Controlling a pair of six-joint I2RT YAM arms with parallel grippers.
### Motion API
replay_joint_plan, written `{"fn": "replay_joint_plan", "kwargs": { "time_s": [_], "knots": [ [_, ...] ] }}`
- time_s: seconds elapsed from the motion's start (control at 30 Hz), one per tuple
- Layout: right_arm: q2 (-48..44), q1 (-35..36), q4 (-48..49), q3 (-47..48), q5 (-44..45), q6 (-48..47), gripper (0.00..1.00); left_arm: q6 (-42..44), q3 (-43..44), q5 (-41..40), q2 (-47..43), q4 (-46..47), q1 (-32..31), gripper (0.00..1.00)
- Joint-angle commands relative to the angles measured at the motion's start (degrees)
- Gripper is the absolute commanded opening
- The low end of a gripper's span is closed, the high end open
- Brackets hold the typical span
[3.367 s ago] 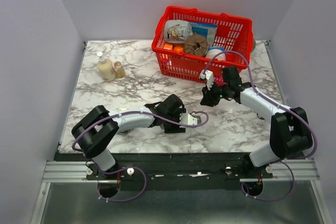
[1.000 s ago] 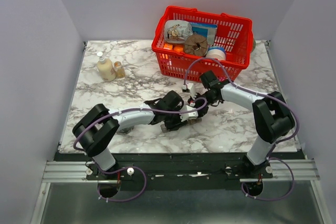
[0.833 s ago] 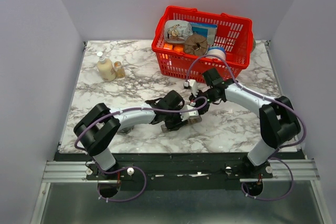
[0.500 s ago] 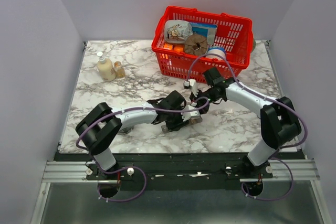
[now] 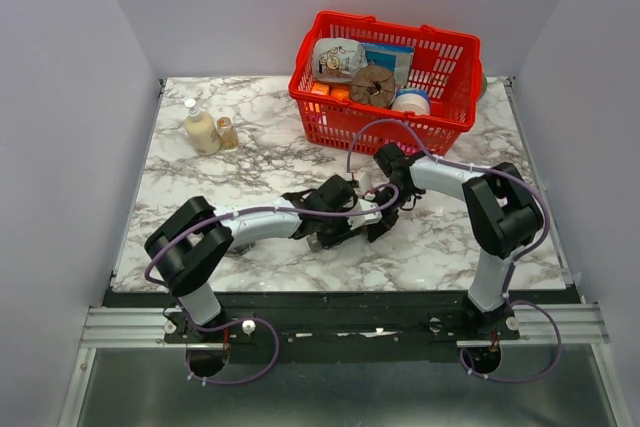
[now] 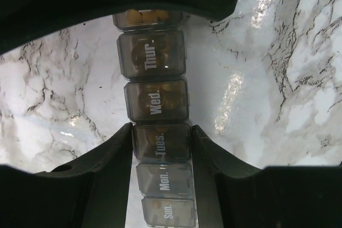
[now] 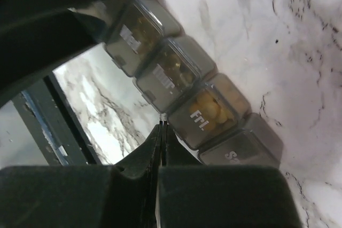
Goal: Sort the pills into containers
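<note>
The left hand (image 6: 161, 138) pinches the long dark grey plastic strip of little pill boxes (image 6: 154, 65) across its "Tues." box (image 6: 162, 145), on the white marble desk (image 5: 250, 162). The strip runs straight out from this hand toward the right hand (image 7: 162, 127). That hand is pressed together, its tip right at the edge of the "Fri." box (image 7: 206, 113), so it is nearer that lid. Far behind sits the red wire basket (image 5: 452, 65).

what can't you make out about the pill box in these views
- Left wrist: the pill organiser runs under the right gripper body beyond Thur.; Sun. is cut by the bottom edge.
- Right wrist: the last lid's label past Fri. is half hidden by the right gripper.
- Top: both grippers cover the pill organiser; the basket contents are too small to name.
</note>
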Motion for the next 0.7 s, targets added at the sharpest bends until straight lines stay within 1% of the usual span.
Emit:
{"fn": "replay_joint_plan", "kwargs": {
  "time_s": [0.0, 0.1, 0.17, 0.27, 0.3, 0.37, 0.4, 0.43, 0.5, 0.57, 0.67],
  "knots": [
    [-1.72, 0.16, -0.39, -0.11, 0.94, -0.02, 0.07, -2.31, -2.09, -4.28, -1.24, 2.41, -1.28, 0.0],
    [-4.62, -0.36, -0.91, 1.29, -2.57, -1.07, 0.09, -2.14, -2.71, -4.55, -1.94, 2.68, -1.36, 0.0],
    [-7.52, -0.72, -1.88, 1.91, -3.47, -3.7, 0.11, -1.97, -2.8, -4.82, -2.12, 2.68, -1.36, 0.02],
    [-10.78, -1.07, -3.2, 0.95, -3.2, -6.6, 0.18, -1.79, -2.89, -5.17, -1.77, 2.06, -1.36, 0.11],
    [-11.39, -1.42, -3.72, 0.68, -3.55, -7.22, 0.21, -1.88, -2.8, -5.25, -1.77, 1.89, -1.36, 0.2],
    [-13.15, -1.6, -5.13, -0.63, -3.65, -9.33, 0.24, -1.96, -2.8, -5.26, -1.94, 2.15, -1.36, 0.34],
    [-13.85, -1.77, -5.22, -1.16, -3.04, -9.6, 0.27, -2.14, -2.8, -5.43, -2.2, 2.5, -1.36, 0.51],
    [-14.38, -1.95, -5.57, -2.12, -2.94, -10.3, 0.28, -2.4, -3.06, -5.69, -2.64, 2.93, -1.36, 0.56],
    [-16.05, -2.73, -5.49, -3.18, -2.24, -10.57, 0.32, -2.75, -3.15, -5.43, -3.87, 3.38, -1.36, 0.62],
    [-16.23, -3.35, -5.22, -3.89, -2.06, -10.48, 0.35, -2.41, -2.97, -5.34, -4.23, 3.2, -1.36, 0.62],
    [-14.83, -3.79, -5.31, -3.89, -1.19, -9.78, 0.36, -1.61, -2.45, -5.26, -3.7, 1.89, -1.36, 0.63]
  ]
}}
